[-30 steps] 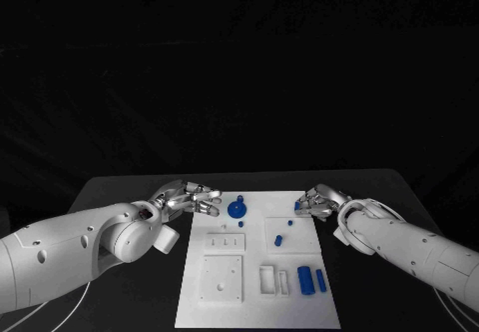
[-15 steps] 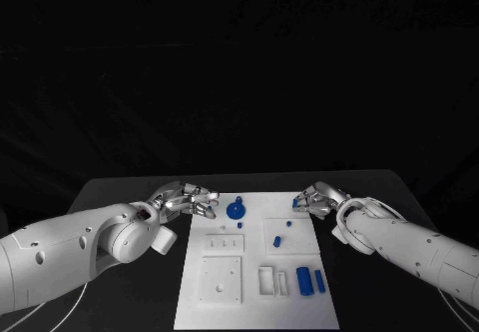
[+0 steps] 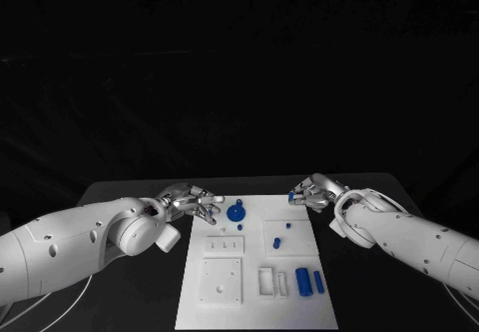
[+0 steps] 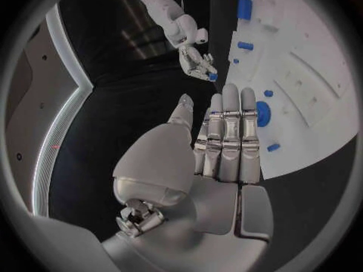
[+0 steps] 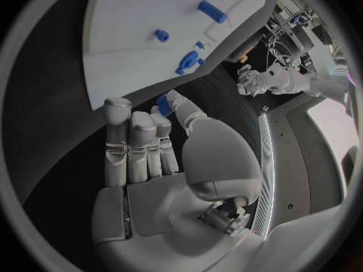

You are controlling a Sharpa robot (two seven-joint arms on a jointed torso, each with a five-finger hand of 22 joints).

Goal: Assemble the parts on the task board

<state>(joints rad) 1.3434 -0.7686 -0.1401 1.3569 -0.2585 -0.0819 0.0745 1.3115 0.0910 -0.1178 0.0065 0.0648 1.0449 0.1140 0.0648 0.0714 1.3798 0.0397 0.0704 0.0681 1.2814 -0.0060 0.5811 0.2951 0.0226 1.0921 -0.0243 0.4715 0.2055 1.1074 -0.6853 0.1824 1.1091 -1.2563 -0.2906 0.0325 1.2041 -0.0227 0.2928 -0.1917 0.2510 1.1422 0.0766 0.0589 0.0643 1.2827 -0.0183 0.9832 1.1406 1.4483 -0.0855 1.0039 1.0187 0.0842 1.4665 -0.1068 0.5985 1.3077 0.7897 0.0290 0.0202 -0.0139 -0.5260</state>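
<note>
- The task board [image 3: 257,263] is lying on the black surface [image 3: 130,290], between the two robot hands.
- The right robot hand [image 3: 311,195] is hovering at the board's far right corner, pinching a small blue part [image 3: 293,197] between its thumb and a finger; in the right wrist view the blue piece [image 5: 165,104] is sitting at its fingertips.
- The left robot hand [image 3: 192,202] is hanging over the board's far left edge, holding nothing; its fingers are lying straight and close together in the left wrist view [image 4: 227,139], though how far its thumb is standing off is hard to judge.
- A round blue part [image 3: 237,211] is lying on the board just beside the left robot hand's fingertips.
- Two small blue pegs [image 3: 280,234] are standing on a raised plate nearer the right robot hand.
- Two blue cylinders [image 3: 311,281] are lying at the board's near right, well apart from both robot hands.
</note>
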